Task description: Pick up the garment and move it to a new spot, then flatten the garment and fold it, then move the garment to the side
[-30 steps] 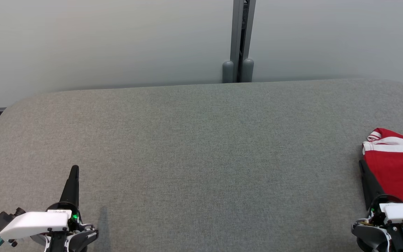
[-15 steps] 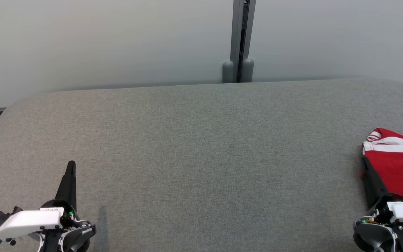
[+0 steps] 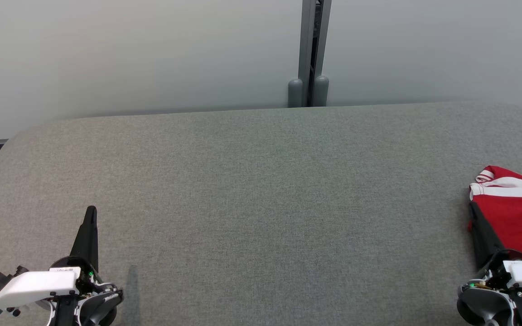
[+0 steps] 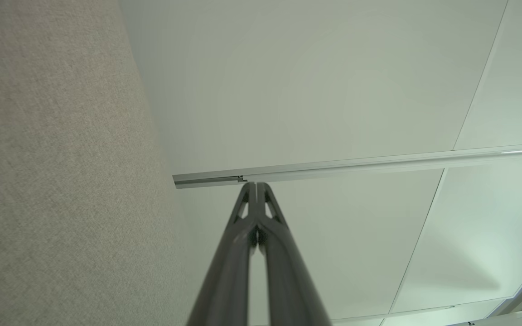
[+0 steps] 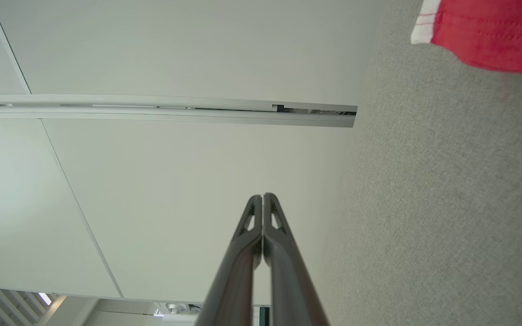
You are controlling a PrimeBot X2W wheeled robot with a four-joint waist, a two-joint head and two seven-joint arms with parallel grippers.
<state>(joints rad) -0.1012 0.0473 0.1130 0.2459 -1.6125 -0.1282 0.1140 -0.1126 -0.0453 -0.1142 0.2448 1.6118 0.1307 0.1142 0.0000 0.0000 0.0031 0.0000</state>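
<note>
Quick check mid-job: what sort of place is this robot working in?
Probably a lab or office test bay, not a home: a large grey felt-topped table, plain pale partition panels joined by a metal post, and a red garment at the table's right edge.

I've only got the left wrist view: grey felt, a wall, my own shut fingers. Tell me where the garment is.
Observer: In the head view the red garment with white stripes lies at the right edge of the grey table, partly cut off by the frame.
Operator: Report the right gripper.
Observer: The right gripper is shut on nothing. In the head view it points along the garment's left edge, and in its own wrist view the cloth sits apart from the fingertips, up in the right corner.
</note>
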